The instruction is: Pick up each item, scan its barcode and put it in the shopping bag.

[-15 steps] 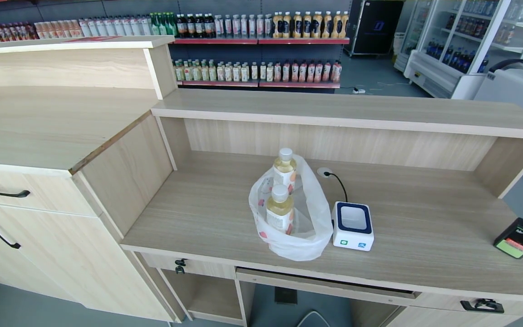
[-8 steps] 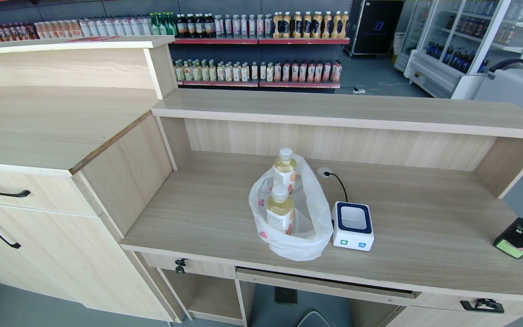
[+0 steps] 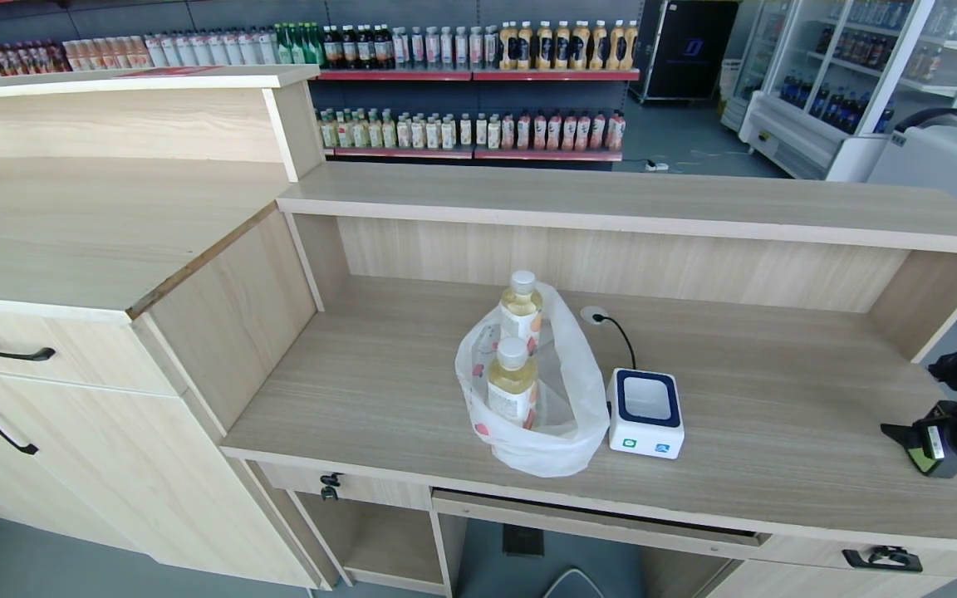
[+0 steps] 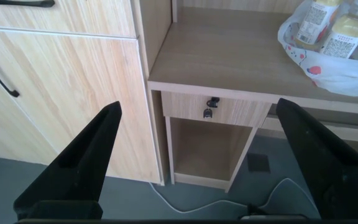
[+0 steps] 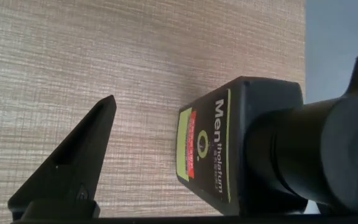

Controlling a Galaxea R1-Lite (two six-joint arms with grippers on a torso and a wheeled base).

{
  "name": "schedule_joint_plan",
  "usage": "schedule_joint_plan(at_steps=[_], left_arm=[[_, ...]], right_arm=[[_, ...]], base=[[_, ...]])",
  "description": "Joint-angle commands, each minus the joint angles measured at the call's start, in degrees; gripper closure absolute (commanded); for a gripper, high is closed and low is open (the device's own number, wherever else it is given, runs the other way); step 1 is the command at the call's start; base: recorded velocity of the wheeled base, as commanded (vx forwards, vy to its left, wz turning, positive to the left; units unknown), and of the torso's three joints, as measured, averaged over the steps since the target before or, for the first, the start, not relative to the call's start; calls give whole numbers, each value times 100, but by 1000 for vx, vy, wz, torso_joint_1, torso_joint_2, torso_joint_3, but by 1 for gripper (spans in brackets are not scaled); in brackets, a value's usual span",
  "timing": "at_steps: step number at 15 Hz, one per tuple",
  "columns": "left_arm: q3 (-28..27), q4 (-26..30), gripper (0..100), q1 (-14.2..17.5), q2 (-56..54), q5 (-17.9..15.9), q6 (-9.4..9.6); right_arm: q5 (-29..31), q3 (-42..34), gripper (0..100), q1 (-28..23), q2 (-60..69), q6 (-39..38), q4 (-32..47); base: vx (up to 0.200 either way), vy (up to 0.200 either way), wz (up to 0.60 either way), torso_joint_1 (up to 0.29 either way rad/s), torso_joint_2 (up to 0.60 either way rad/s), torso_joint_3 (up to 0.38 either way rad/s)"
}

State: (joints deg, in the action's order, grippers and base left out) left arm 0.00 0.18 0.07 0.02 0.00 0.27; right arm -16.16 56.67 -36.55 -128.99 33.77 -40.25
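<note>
1. My right jaws stand open around the black box (image 5: pixel 229 124) at the worktop's (image 3: pixel 777 390) right end. One finger (image 5: pixel 67 168) is clear of it; the other seems hidden.
2. I should centre, close on flat sides, then present its barcode to the scanner (image 3: pixel 645 413).
3. My left jaws gape empty.

2 capped bottles (image 3: pixel 513 378) stood upright in white bag (image 3: pixel 545 455); scanner (image 3: pixel 646 413) just beside; black box (image 3: pixel 927 448) seen nr counter (image 3: pixel 777 415) right edge.
</note>
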Motion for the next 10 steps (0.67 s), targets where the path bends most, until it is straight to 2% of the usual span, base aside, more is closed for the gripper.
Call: schedule_joint_plan(at_steps=[1, 4, 5, 10], left_arm=[[0, -1, 0, 1, -2, 0, 0], [0, -1, 0, 1, -2, 0, 0], [0, -1, 0, 1, -2, 0, -9], [0, -1, 0, 1, -2, 0, 0]], right_arm=[[-1, -7, 0, 69, -30, 7, -9], [8, -42, 0, 122, -21, 16, -9], [8, -34, 100, 130, -12, 16, -9], [26, 10, 100, 174, 23, 121, -18]], base=[[0, 0, 0, 0, 0, 0], [0, 0, 0, 0, 0, 0], [0, 0, 0, 0, 0, 0], [0, 0, 0, 0, 0, 0]])
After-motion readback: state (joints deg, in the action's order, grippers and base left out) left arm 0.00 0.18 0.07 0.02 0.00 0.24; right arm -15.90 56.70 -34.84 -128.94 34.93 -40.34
